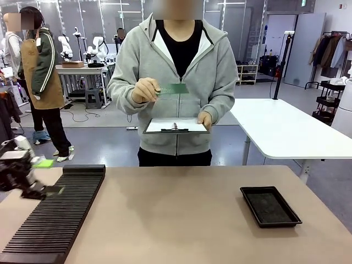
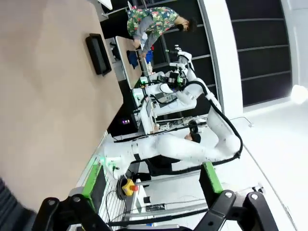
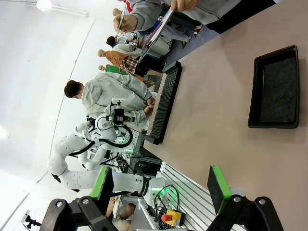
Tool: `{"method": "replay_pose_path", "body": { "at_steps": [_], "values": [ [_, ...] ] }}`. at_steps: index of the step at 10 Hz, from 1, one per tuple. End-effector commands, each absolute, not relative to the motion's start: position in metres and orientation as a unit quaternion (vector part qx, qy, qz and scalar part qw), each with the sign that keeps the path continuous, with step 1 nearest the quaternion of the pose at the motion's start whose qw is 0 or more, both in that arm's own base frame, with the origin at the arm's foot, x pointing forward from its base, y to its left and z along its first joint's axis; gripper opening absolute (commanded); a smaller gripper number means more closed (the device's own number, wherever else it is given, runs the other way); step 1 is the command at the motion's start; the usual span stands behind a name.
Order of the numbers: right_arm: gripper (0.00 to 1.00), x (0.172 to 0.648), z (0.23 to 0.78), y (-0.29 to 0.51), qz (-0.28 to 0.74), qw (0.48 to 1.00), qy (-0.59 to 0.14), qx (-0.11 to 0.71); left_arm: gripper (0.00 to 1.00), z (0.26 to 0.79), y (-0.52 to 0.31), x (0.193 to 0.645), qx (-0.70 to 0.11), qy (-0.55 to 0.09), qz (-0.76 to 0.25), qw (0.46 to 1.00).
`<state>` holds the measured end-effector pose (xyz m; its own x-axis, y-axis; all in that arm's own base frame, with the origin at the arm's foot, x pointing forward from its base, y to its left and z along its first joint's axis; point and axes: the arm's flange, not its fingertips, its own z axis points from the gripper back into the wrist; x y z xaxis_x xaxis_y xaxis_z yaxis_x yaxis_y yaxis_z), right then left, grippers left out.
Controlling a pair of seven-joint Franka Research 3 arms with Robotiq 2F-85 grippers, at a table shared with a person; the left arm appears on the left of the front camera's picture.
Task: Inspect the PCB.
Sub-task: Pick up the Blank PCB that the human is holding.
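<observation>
Across the table, a person in a grey hoodie holds the green PCB (image 1: 171, 88) level at chest height in one hand (image 1: 145, 90). The other hand holds a white clipboard (image 1: 176, 126) below it. My left gripper (image 1: 49, 190) hovers well above the left end of the table, by a black slotted rack (image 1: 55, 214), far from the PCB. In the left wrist view the left gripper (image 2: 151, 192) is open with nothing between its green-padded fingers (image 2: 92, 182). In the right wrist view my right gripper (image 3: 159, 192) is also open and empty, off the near table edge.
A shallow black tray (image 1: 269, 206) (image 2: 98, 53) (image 3: 274, 89) lies at the right of the tan table (image 1: 176, 220). The rack (image 3: 163, 103) runs along the left edge. A white table (image 1: 286, 129) stands behind at the right. Other people stand far off.
</observation>
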<state>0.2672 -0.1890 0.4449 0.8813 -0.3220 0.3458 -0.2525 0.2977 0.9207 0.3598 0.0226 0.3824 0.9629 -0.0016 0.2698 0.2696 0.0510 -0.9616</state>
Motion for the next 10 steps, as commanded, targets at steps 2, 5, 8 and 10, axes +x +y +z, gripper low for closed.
{"method": "replay_pose_path", "body": {
  "at_steps": [2, 5, 8, 10],
  "values": [
    [1.00, 0.267, 0.446, -0.190, -0.016, 0.764, -0.251, 0.595, 1.00, 0.377, 0.046, 0.319, -0.696, -0.117, -0.101, 0.701],
    [1.00, 0.267, 0.446, -0.190, -0.016, 0.764, -0.251, 0.595, 1.00, 0.372, 0.052, 0.313, -0.704, -0.115, -0.095, 0.694],
    [1.00, 0.267, 0.446, -0.190, -0.016, 0.764, -0.251, 0.595, 1.00, 0.377, 0.068, 0.328, -0.692, -0.115, -0.087, 0.707],
    [1.00, 0.267, 0.446, -0.190, -0.016, 0.764, -0.251, 0.595, 1.00, 0.377, 0.068, 0.328, -0.692, -0.115, -0.087, 0.707]
  ]
}}
